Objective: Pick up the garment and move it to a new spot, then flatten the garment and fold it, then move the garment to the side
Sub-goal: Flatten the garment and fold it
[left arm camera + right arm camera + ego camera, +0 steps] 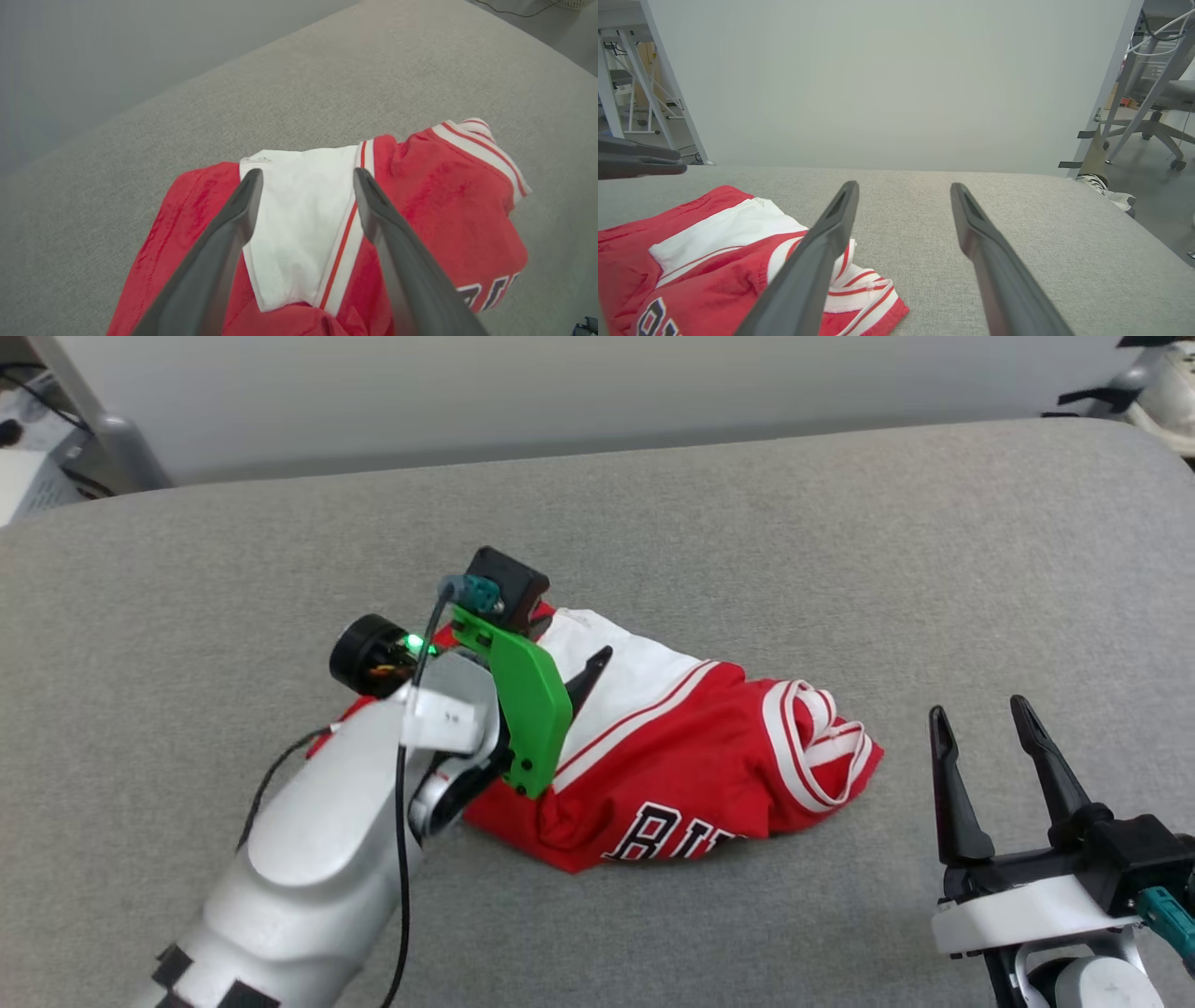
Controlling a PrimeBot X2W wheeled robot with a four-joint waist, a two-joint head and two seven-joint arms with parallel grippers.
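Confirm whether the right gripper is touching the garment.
Apart. The head view shows bare grey surface between the right gripper and the striped edge of the garment; the gripper is open with nothing between its fingers.

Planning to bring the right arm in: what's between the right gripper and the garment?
Nothing: in the head view, a bare strip of grey padded surface separates the right gripper from the garment.

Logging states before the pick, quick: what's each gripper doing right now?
Left gripper: open, fingers over the white sleeve of the garment, holding nothing.
Right gripper: open, empty, apart from the garment.
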